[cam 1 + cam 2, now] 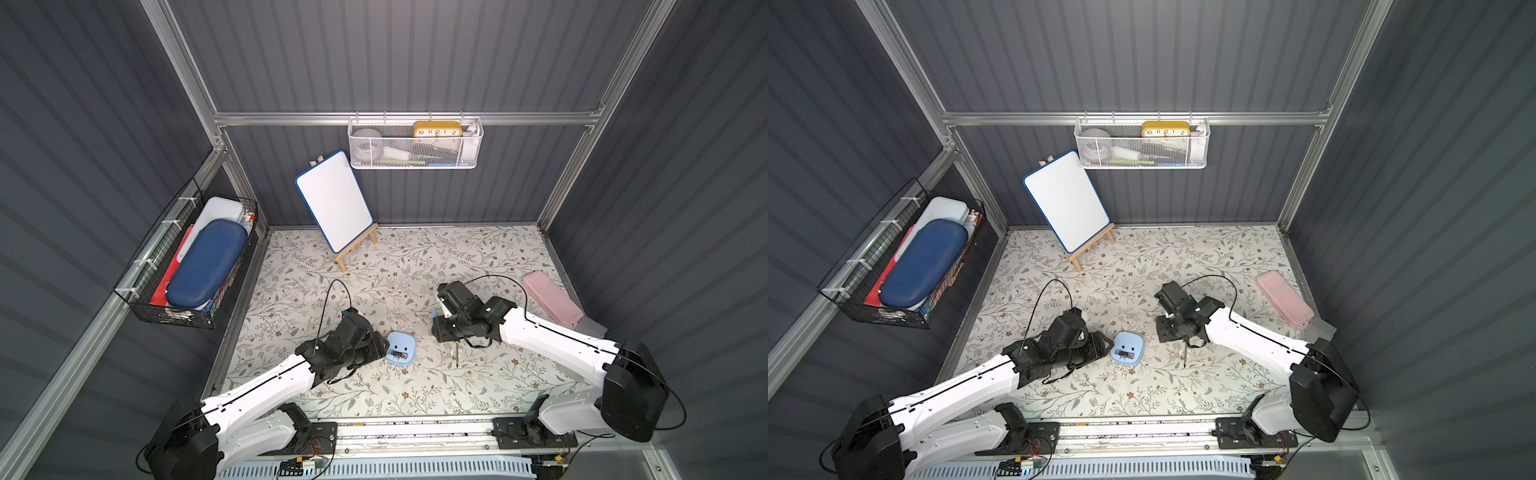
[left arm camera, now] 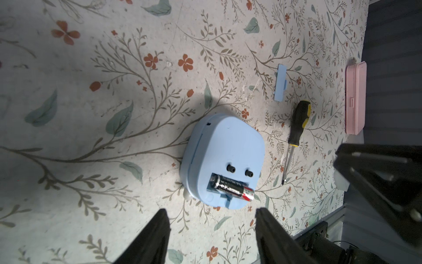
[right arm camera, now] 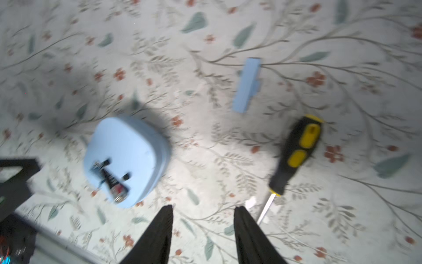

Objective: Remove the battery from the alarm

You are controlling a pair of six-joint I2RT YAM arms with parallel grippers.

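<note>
Now alarm lies face-down w/ cover off so battery is exposed for a pick; L gripper and R gripper hover nearby, both part-open, empty.

Blur, cover and cropping are being met throughout.
The right wrist view is being smeared by motion, so the alarm, battery and screwdriver are being shown soft-edged and the battery's print is being lost. The finger bases of the right gripper and left gripper are being cropped by the wrist views' edges. In both top views the screwdriver's handle is being covered by the right arm, and the right gripper's jaws are being hidden under its wrist. The alarm's face is being hidden against the mat.
</note>
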